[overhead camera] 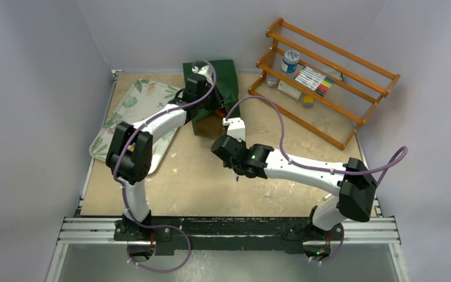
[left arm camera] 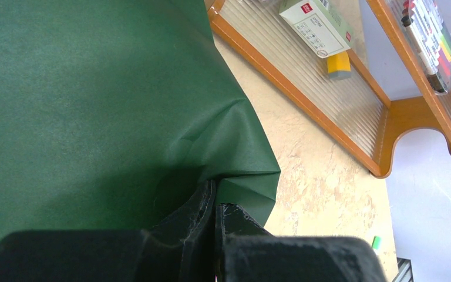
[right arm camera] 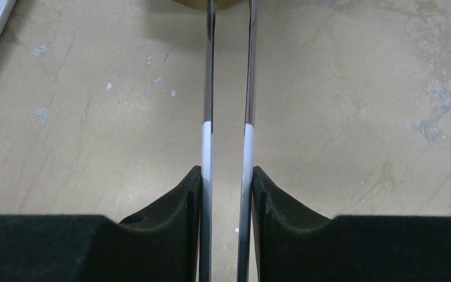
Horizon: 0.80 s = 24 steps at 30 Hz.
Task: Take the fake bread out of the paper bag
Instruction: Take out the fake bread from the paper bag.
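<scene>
left wrist | fingers (left arm camera: 215, 202) pinch paper bag (left arm camera: 82, 106) edge | shelf (left arm camera: 305, 100) near

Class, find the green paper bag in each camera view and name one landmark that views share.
Top external: the paper bag lies at the table's far edge, centre, under the left gripper.
Left wrist: it fills the left half, pinched by the gripper.
Right wrist: not clearly in view; only a brown sliver shows at the top edge.
Shared landmark: the wooden rack, also in the left wrist view.
</scene>
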Available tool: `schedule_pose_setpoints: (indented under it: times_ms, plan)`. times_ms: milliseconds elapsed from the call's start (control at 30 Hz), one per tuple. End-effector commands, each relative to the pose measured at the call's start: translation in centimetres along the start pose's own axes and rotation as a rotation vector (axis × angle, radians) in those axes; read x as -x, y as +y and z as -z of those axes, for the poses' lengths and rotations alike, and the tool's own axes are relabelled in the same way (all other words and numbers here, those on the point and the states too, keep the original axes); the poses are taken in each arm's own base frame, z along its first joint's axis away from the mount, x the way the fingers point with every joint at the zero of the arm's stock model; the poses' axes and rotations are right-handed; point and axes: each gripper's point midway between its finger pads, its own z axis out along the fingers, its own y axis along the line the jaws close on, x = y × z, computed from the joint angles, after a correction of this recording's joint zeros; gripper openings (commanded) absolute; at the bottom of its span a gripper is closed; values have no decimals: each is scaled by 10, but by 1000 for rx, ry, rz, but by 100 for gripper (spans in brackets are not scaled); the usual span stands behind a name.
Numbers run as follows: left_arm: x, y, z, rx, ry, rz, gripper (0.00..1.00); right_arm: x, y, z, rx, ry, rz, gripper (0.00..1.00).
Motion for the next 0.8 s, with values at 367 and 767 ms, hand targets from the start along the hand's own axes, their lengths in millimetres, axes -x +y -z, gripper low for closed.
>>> schedule_pose_setpoints:
  times_ms: [367, 767]
  plan:
    - [29, -28, 15, -54, -60, 15, 0, 45, -1, -53, 15, -62, 44, 35]
    - [37, -40, 16, -80, -62, 28, 0, 53, -6, -87, -14, -37, 94, 44]
